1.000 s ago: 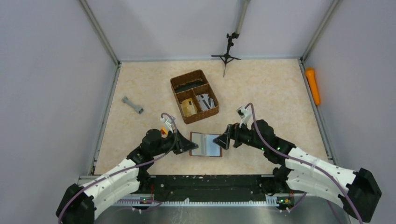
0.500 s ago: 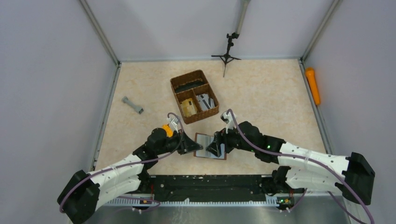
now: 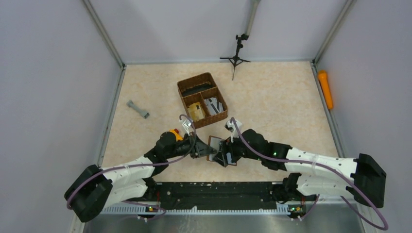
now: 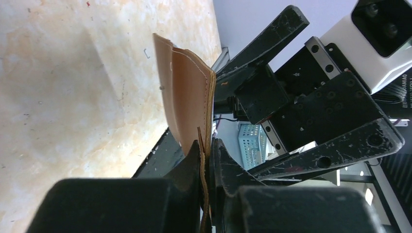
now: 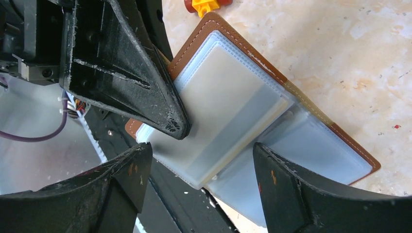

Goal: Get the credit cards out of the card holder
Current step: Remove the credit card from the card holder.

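The card holder (image 5: 272, 73) is brown leather and lies open, with clear plastic sleeves inside. My left gripper (image 4: 209, 158) is shut on one leather half (image 4: 187, 97), which stands tilted up off the table. In the top view the card holder (image 3: 214, 142) sits between my left gripper (image 3: 206, 151) and my right gripper (image 3: 224, 156). My right gripper (image 5: 201, 167) is open, its fingers either side of the corner of the sleeve stack and not touching it. The credit cards (image 5: 233, 111) show as pale grey rectangles inside the sleeves.
A brown woven basket (image 3: 202, 99) with compartments stands just behind the card holder. A small red and yellow object (image 3: 174, 134) lies by the left arm. A grey tool (image 3: 138, 109) lies at the left, a black tripod (image 3: 236, 56) at the back, an orange object (image 3: 325, 89) along the right wall.
The card holder was already held in my left gripper and has moved a little to the right with it. My right gripper has moved left up to the sleeves and narrowed a little.
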